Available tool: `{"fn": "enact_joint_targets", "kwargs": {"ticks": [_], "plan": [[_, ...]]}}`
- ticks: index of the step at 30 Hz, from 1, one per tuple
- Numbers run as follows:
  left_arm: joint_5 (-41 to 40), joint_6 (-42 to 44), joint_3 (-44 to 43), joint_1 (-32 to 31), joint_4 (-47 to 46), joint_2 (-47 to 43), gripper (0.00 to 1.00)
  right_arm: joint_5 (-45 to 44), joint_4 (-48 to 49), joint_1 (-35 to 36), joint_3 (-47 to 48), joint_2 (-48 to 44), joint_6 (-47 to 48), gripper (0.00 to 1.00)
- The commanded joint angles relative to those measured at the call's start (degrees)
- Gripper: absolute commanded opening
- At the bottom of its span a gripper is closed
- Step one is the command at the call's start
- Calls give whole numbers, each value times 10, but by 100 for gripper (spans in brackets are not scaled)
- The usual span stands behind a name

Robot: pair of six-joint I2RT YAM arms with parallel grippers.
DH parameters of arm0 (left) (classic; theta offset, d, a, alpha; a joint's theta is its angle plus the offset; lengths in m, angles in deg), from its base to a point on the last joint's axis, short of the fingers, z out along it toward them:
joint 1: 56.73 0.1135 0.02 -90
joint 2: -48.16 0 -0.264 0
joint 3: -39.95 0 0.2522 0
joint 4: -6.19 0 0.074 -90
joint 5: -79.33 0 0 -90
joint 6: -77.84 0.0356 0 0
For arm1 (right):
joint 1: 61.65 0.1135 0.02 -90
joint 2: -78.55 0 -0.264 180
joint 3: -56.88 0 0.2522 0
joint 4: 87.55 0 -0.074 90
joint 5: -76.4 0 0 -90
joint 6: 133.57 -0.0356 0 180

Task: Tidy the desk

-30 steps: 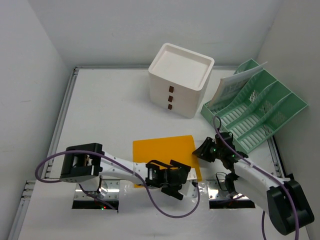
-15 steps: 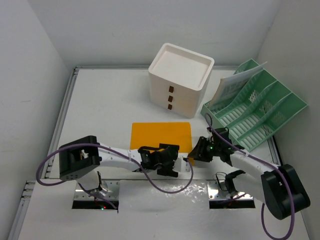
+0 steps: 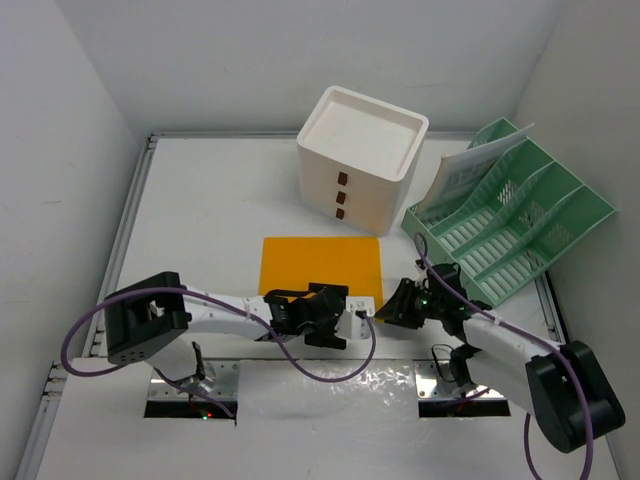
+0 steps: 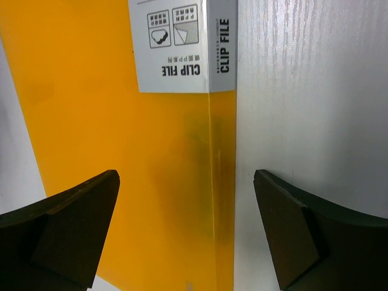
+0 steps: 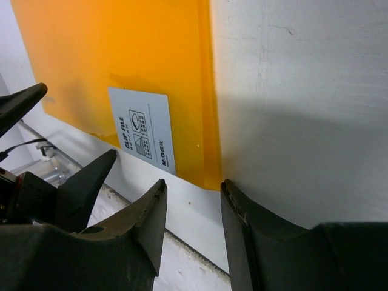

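An orange clip file (image 3: pixel 320 268) lies flat on the white desk (image 3: pixel 200 200), in front of the drawer box. My left gripper (image 3: pixel 335 322) is open at the file's near edge. In the left wrist view its jaws (image 4: pixel 185 212) stand wide apart and straddle the file's (image 4: pixel 109 133) spine edge, below the grey label (image 4: pixel 182 45). My right gripper (image 3: pixel 392 308) is open at the file's near right corner. In the right wrist view its gripper (image 5: pixel 193 189) shows a narrow gap, with the file's (image 5: pixel 121 54) corner just past the right fingertip (image 5: pixel 233 194).
A white three-drawer box (image 3: pixel 360 160) stands at the back centre. A green slotted file rack (image 3: pixel 510 215) holding papers (image 3: pixel 470 170) sits at the right. Silver rails (image 3: pixel 125 240) run along the desk's left edge. The left gripper's fingers (image 5: pixel 85 182) show in the right wrist view.
The orange file has slid away from the near edge toward the drawer box and squared up. The left gripper moved forward with it and shifted left; the right gripper barely moved.
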Motion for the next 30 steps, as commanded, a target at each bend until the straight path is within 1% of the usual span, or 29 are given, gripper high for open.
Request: {"fn": "enact_joint_targets", "kwargs": {"ticks": [1, 3, 4, 5, 9, 13, 14, 17, 21, 22, 24, 25, 27, 28, 30], "plan": [[10, 3, 10, -2, -3, 16, 94, 2, 40, 5, 9, 30, 9, 40], [3, 4, 11, -2, -4, 25, 94, 8, 59, 4, 18, 56, 18, 39], [1, 5, 11, -2, -4, 26, 94, 10, 58, 5, 35, 65, 36, 39], [-5, 5, 13, -2, -29, 28, 94, 7, 42, 4, 45, 71, 46, 39], [-21, 9, 20, -2, -45, 36, 94, -9, 27, 4, 79, 92, 76, 38], [-30, 18, 27, -2, -61, 48, 93, -11, 42, 4, 83, 100, 75, 36], [-31, 17, 28, -2, -68, 55, 93, -6, 64, 4, 79, 103, 67, 34], [-31, 16, 24, -2, -73, 62, 94, 22, 124, 5, 55, 127, 34, 32], [-34, 22, 24, -2, -81, 66, 94, 48, 207, 5, 10, 168, -25, 32], [-35, 23, 24, -1, -84, 67, 93, 60, 251, 5, 2, 178, -33, 32], [-34, 25, 29, -2, -92, 70, 94, 68, 287, 5, -10, 205, -55, 31], [-35, 29, 31, -2, -100, 72, 94, 71, 323, 5, -21, 213, -62, 29], [-36, 29, 36, -2, -105, 78, 93, 72, 348, 6, -27, 229, -69, 24], [-35, 30, 37, -2, -106, 79, 93, 72, 357, 6, -29, 233, -69, 14], [-33, 30, 39, -1, -104, 80, 93, 69, 362, 6, -27, 232, -69, 3]]}}
